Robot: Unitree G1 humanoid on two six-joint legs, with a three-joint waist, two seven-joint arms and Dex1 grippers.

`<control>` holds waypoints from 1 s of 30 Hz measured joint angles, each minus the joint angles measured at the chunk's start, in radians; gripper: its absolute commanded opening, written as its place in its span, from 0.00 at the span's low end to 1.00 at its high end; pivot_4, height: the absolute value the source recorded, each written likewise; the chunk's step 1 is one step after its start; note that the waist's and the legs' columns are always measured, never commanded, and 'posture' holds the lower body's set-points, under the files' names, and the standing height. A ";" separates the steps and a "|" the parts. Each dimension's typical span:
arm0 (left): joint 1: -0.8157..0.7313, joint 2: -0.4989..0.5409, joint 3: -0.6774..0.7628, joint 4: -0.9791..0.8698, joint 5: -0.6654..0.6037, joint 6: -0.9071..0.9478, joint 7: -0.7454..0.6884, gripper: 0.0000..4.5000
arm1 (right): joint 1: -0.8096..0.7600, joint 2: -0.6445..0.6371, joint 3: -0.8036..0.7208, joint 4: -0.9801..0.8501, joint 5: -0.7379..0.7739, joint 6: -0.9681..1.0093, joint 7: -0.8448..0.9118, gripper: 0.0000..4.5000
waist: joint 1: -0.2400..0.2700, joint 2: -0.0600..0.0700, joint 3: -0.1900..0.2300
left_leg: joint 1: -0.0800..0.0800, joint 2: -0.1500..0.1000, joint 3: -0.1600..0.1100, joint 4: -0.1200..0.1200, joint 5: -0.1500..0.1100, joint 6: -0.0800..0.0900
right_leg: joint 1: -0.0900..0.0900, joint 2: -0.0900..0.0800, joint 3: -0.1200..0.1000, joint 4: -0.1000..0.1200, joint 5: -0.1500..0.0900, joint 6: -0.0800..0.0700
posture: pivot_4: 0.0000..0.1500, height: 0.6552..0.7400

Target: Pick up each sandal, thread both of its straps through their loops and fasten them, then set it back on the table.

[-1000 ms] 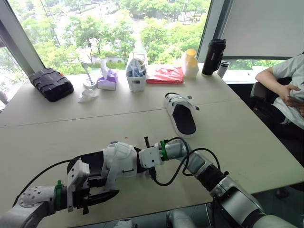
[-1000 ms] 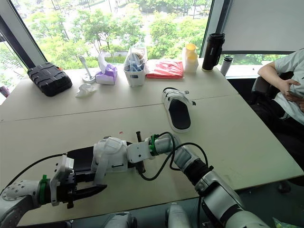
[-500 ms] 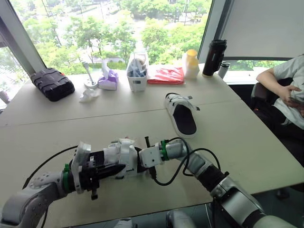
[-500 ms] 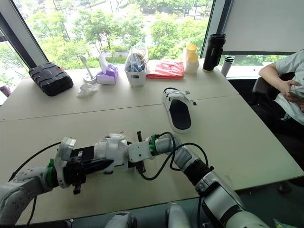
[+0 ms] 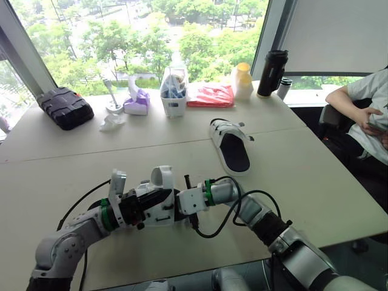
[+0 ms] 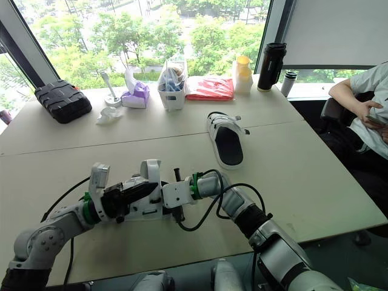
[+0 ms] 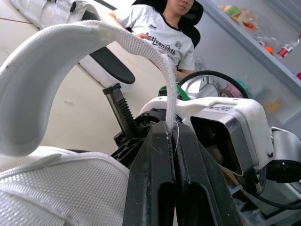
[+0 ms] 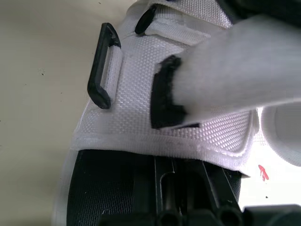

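Near sandal (image 5: 156, 211): is being kept low on the table (image 5: 315, 182), in the lower centre of the head views, between the two pincers.
Strap (image 7: 70, 42): is being lifted off the white upper in a high arch, and its free end is being pinched at its thin edge.
Left pincer (image 7: 168, 135): is being kept clenched on the tip of the strap, with the two black fingers (image 7: 153, 179) pressed together and only the webbing between them. It is being reached in from the lower left of the head views.
Right pincer (image 8: 176, 172): is being held at the sandal's right-hand end, by the black footbed, from the lower right. It is clenched.
Loop (image 8: 102, 66): is being shown at the edge of the woven white upper in the right wrist view, black and flat.
Black patch (image 8: 164, 92): is being shown at the end of a white strap, over the upper and near the loop.
Second sandal (image 5: 230, 145): is being left sole-down on the table at centre right, well apart from both pincers.
Cable (image 5: 221, 227): is being looped on the table beside the right forearm.
Back edge of the table: a black case (image 5: 65, 107), a purple tissue box (image 5: 137, 102), a white basket (image 5: 174, 91), a red cloth (image 5: 211, 95), a yellow-capped bottle (image 5: 242, 80) and a black flask (image 5: 271, 73) are being kept along the window.
Person (image 5: 364, 103): is being seated at the right edge of the frame.
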 measured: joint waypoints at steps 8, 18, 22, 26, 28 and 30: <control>0.075 0.015 0.047 -0.017 -0.074 0.060 0.010 0.01 | 0.002 -0.001 0.000 -0.003 0.000 0.002 -0.001 0.00 | 0.000 0.000 0.000 | 0.000 0.000 0.000 0.000 0.000 0.000 | 0.000 0.000 0.000 0.000 -0.001 -0.001 | 1.00 1.00; 0.096 0.021 0.027 -0.012 -0.022 -0.006 -0.040 0.01 | 0.002 -0.001 -0.001 -0.003 0.000 0.005 -0.002 0.00 | 0.001 0.000 0.000 | 0.000 0.000 0.000 0.000 0.000 0.000 | 0.000 0.000 0.000 0.000 -0.001 -0.002 | 1.00 1.00; 0.069 0.021 0.007 0.025 0.044 -0.073 -0.062 0.01 | 0.005 -0.001 -0.001 -0.007 0.000 0.008 -0.002 0.00 | 0.000 0.000 0.000 | 0.000 0.000 0.000 0.000 0.000 0.000 | 0.000 0.000 0.000 0.000 -0.001 -0.002 | 1.00 1.00; 0.040 0.027 0.004 0.065 0.070 -0.090 -0.082 0.01 | 0.007 -0.001 -0.001 -0.012 0.000 0.012 -0.002 0.00 | 0.000 0.000 0.000 | 0.000 0.000 0.000 0.000 0.000 0.000 | 0.000 0.000 0.000 0.000 -0.001 -0.001 | 1.00 1.00; 0.031 0.039 0.002 0.072 0.079 -0.090 -0.098 0.01 | 0.007 -0.001 -0.001 -0.014 0.000 0.014 -0.002 0.00 | 0.000 0.000 0.000 | 0.000 0.000 0.000 0.000 0.000 0.000 | 0.000 0.000 0.000 0.000 -0.001 -0.001 | 1.00 1.00; 0.025 0.053 0.001 0.083 0.083 -0.089 -0.115 0.01 | 0.008 -0.001 0.000 -0.016 0.000 0.017 -0.002 0.00 | 0.000 0.000 0.000 | 0.000 0.000 0.000 0.000 0.000 0.000 | 0.000 0.000 0.000 0.000 -0.001 -0.001 | 1.00 1.00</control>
